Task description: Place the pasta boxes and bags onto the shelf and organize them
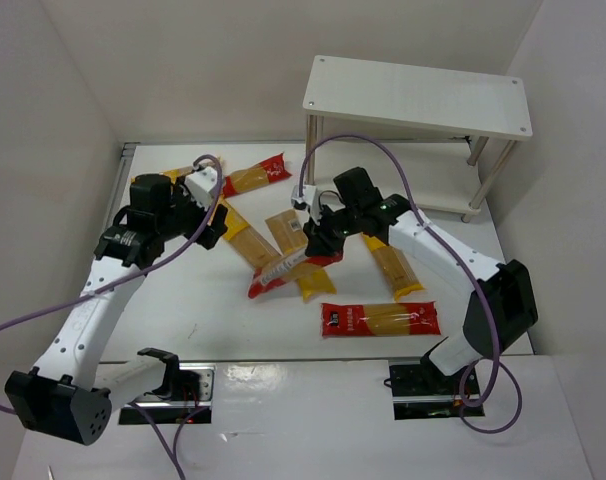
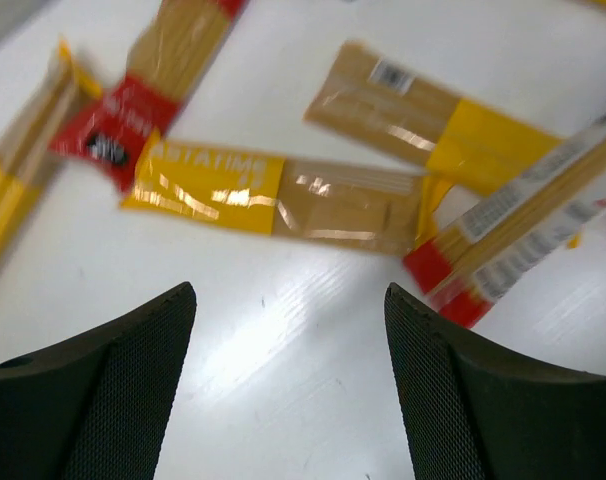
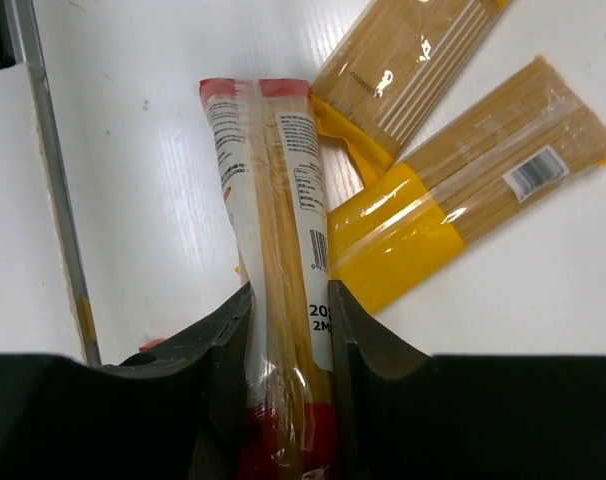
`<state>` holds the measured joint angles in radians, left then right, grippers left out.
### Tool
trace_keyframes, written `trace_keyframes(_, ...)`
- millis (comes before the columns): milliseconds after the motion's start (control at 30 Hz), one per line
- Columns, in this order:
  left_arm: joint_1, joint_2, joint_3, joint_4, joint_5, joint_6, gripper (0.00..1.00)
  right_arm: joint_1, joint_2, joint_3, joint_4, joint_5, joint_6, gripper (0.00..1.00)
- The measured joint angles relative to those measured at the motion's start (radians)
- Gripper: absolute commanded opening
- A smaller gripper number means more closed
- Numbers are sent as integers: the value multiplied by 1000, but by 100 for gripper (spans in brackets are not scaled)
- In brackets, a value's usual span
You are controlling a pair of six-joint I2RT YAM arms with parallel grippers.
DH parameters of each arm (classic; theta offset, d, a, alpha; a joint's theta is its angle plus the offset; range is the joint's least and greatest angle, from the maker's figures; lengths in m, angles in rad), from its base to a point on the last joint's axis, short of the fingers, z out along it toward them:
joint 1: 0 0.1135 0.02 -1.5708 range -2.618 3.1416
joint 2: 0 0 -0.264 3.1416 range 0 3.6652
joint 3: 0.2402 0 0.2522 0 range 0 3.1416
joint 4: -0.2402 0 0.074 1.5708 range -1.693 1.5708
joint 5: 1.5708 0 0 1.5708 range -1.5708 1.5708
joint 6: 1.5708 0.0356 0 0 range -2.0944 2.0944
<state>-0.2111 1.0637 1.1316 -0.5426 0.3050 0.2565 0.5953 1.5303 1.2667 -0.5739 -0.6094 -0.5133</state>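
Several pasta packets lie on the white table in front of the shelf [image 1: 418, 95], whose top board is bare. My right gripper [image 3: 288, 300] is shut on a red-ended packet with a white label [image 3: 278, 180]. This packet [image 1: 276, 271] slants across the pile below that gripper [image 1: 318, 240]. Two yellow packets [image 3: 463, 200] lie just beyond it. My left gripper [image 2: 288, 330] is open over bare table, with nothing between its fingers. A yellow packet [image 2: 273, 190] lies ahead of it, and a red one [image 2: 153, 80] farther on. In the top view the left gripper [image 1: 211, 228] hovers left of the pile.
Another yellow packet [image 1: 393, 265] lies right of my right gripper, and a red and yellow one [image 1: 380, 318] near the front edge. A red packet [image 1: 255, 177] rests toward the back. White walls close in the table. Purple cables [image 1: 363, 145] loop above both arms.
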Motion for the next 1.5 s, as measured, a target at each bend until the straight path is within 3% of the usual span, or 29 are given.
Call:
trace_keyframes(200, 61, -7, -139, 24, -137, -57, 82, -39, -24, -54, 14, 22, 11, 0)
trace_keyframes(500, 121, -75, -208, 41, -177, -77, 82, -41, -21, -184, -15, 132, -132, 2)
trace_keyframes(533, 132, -77, -208, 44, -179, -77, 82, -39, -14, -210, -26, 162, -145, 7)
trace_keyframes(633, 161, -80, -210, 51, -189, -77, 82, -35, 11, -245, -31, 206, -178, 52)
trace_keyframes(667, 169, -82, -212, 50, -192, -77, 82, -32, 15, -246, -30, 225, -194, 76)
trace_keyframes(733, 181, -93, -219, 53, -196, -77, 82, -32, 27, -249, -29, 263, -209, 98)
trace_keyframes(800, 186, -102, -224, 53, -196, -77, 82, -32, 45, -261, -26, 291, -217, 100)
trace_keyframes(1367, 188, -97, -225, 57, -196, -76, 82, 38, 187, -249, -15, 329, -278, 97)
trace_keyframes(1400, 188, -96, -225, 57, -196, -76, 82, 42, 188, -249, -13, 329, -280, 90)
trace_keyframes(1433, 188, -96, -225, 57, -196, -76, 82, 47, 189, -249, -12, 329, -286, 34)
trace_keyframes(1467, 188, -95, -225, 57, -196, -76, 82, 48, 192, -249, -9, 331, -293, 3)
trace_keyframes(1500, 188, -92, -225, 57, -196, -76, 82, 48, 194, -242, -7, 337, -306, 0)
